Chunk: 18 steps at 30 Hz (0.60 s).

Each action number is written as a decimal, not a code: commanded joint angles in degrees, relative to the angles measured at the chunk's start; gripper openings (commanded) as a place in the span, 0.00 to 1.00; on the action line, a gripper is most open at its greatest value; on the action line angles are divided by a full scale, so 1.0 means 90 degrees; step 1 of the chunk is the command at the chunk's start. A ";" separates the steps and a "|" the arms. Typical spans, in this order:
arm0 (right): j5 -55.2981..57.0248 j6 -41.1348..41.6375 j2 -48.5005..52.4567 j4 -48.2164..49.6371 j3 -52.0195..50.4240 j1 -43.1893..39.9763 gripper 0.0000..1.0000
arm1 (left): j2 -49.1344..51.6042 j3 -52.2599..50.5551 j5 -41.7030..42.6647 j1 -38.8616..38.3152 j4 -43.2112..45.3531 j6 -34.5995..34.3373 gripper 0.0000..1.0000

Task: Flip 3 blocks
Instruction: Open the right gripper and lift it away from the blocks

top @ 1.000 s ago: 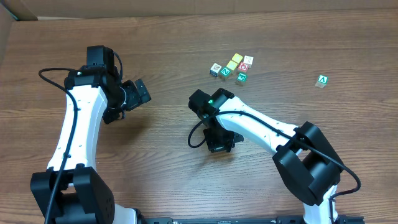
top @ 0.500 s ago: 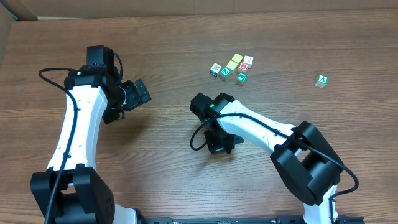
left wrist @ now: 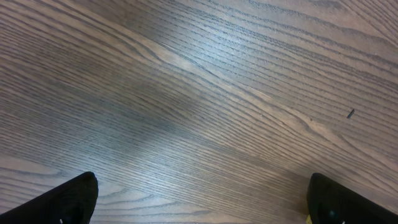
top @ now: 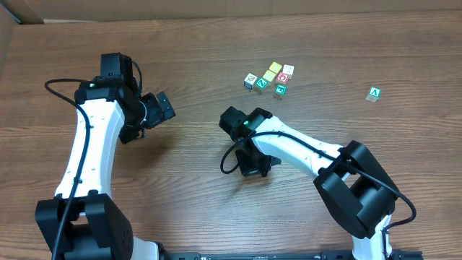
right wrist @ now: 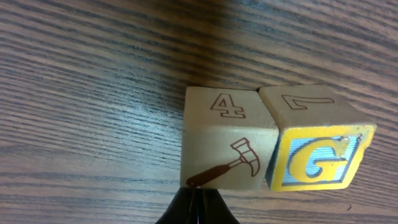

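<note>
Small nudge since a second back: right arm [top: 296, 148] wrist housing down and left a hair in overhead, right gripper [top: 254, 163] barely off its old spot. Left arm [top: 94, 144], cube cluster [top: 269, 78] and A cube [top: 374, 93] same places as before.

Task pair in right wrist view: hammer block [right wrist: 229, 155] and G block [right wrist: 317, 143], side by side on the wood table [right wrist: 74, 93], touching along one side. Hammer block: "4" on top, brown hammer on the face toward the camera. G block: "7" on top, yellow "G" on blue in a yellow frame on the near face, turned slightly off line with its neighbour. Both flat on the table, near its middle, hidden in overhead under the right gripper and wrist.

Right gripper [right wrist: 196, 204] pressed together, pinching nothing, dark tip right at the hammer block's lower edge; contact or not, cannot tell.

Farther out: cube cluster on the far side of the table, yellow, red, green and white tops, packed close, well apart from the right gripper. A cube, green with white letter, alone toward the right edge, well apart from the cluster.

Left gripper [top: 155, 110] spread wide over bare wood, well apart from every cube; only two dark fingertips [left wrist: 74, 199] in the left wrist view's bottom corners.
</note>
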 commanded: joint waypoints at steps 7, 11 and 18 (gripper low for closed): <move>0.0296 -0.0017 -0.0148 0.0061 -0.0034 -0.0015 0.04 | 0.0036 0.0083 0.0027 0.0024 -0.0012 -0.0090 1.00; 0.0299 -0.0017 -0.0148 0.0114 -0.0034 -0.0015 0.04 | 0.0039 0.0083 0.0027 0.0024 -0.0012 -0.0090 1.00; 0.0175 -0.0022 -0.0163 -0.0359 0.0182 -0.0015 0.04 | 0.0036 0.0083 0.0027 0.0024 -0.0012 -0.0090 1.00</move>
